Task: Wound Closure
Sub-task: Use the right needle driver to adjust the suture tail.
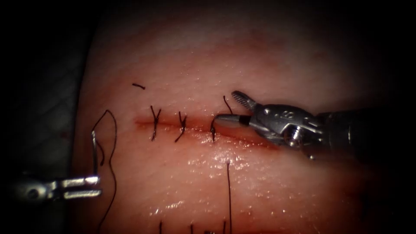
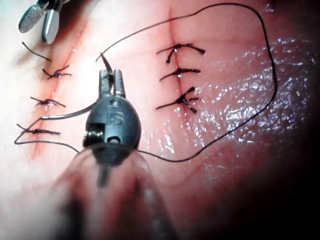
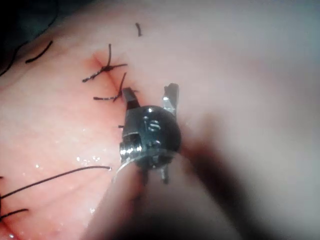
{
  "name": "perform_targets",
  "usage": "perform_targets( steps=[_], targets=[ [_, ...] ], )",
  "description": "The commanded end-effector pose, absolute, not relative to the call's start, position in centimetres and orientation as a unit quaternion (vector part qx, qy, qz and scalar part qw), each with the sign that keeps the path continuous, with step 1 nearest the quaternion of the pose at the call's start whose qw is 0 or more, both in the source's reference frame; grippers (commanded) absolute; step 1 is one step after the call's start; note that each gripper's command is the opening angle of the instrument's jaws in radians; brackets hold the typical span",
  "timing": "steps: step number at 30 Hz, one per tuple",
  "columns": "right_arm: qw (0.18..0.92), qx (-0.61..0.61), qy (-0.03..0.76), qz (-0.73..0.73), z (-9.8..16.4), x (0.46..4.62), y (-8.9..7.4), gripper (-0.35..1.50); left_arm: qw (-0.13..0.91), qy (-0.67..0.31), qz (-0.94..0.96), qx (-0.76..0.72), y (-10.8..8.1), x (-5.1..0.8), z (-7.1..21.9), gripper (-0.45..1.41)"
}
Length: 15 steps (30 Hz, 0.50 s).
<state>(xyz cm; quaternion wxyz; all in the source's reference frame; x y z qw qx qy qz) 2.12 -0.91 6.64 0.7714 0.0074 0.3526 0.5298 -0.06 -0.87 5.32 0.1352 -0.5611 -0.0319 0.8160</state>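
Over on the endoscope's right, the right hand is spread wide, one jaw lifted above the cut, the other lying along it with its tip at the third stitch. It holds nothing. Two more stitches sit left of that one. Far left, off the tissue edge, the left hand is closed on the needle, which stands up from the jaws, clear of the tissue. Thread loops round it and runs down, and a short cut end lies above the cut.

From the left wrist, the left hand is clamped near one end of the needle, which curves out sideways. The thread sweeps a big loop past three stitches. The right hand shows spread open beyond.

From the right wrist, the right hand is wide open and empty, one jaw tip right by a stitch, with a loose thread across the tissue.
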Motion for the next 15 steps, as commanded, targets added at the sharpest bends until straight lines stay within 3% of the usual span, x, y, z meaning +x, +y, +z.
perform_targets(
  steps=[1,5,11,13,15],
  targets=[
    [0.773,0.007,0.351,0.529,6.74,2.21,-0.88,0.91,0.135,-0.033,0.816,-0.561,-0.9,-0.11,5.37,-0.45],
    [0.771,0.008,0.348,0.533,6.81,2.21,-0.88,0.79,0.134,-0.033,0.816,-0.562,-0.9,-0.11,5.37,-0.45],
    [0.769,0.015,0.342,0.54,6.91,2.26,-0.84,0.48,0.133,-0.034,0.816,-0.561,-0.91,-0.14,5.37,-0.45],
    [0.764,0.019,0.341,0.547,6.93,2.28,-0.83,0.19,0.133,-0.035,0.817,-0.561,-0.91,-0.14,5.37,-0.45],
    [0.759,0.024,0.342,0.553,6.95,2.27,-0.81,-0.35,0.133,-0.034,0.817,-0.56,-0.92,-0.14,5.37,-0.45]
  ],
)
